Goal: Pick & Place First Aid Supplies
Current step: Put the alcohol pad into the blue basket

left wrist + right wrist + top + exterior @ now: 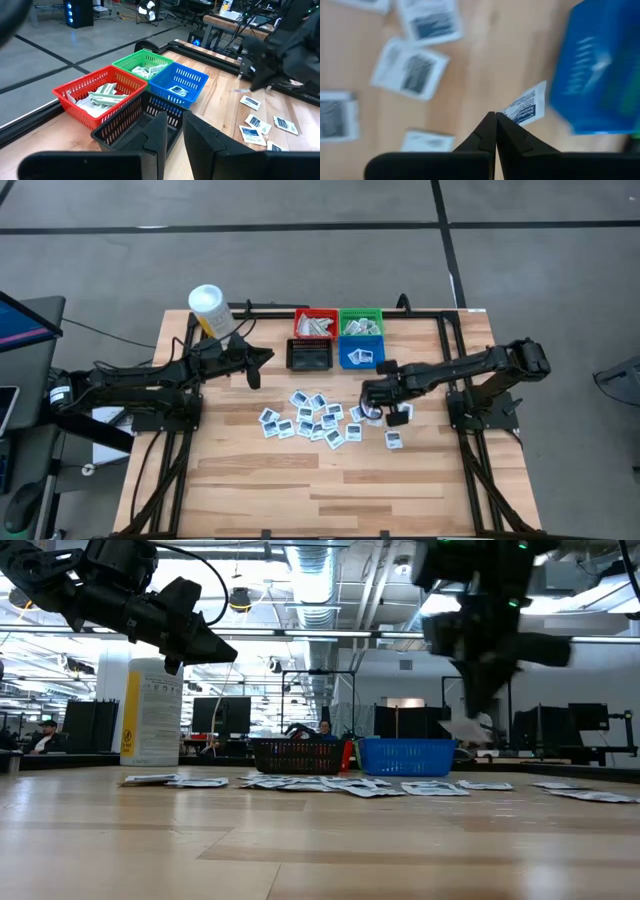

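1. One square white packet (526,107) is what I have pinched in the right gripper (496,116); its fingers are pressed together on the packet's corner, lifted off the table (240,480).
2. Below and beside that gripper, the other packets (310,416) lie scattered flat on the wood.
3. Just ahead of it stands the blue bin (361,355), with two packets inside.
4. My left gripper (174,131) hovers beside the black bin (131,124), fingers slightly apart, holding nothing.
5. Beyond its fingers sit the red bin (95,95) and green bin (142,62), both holding pale strips.
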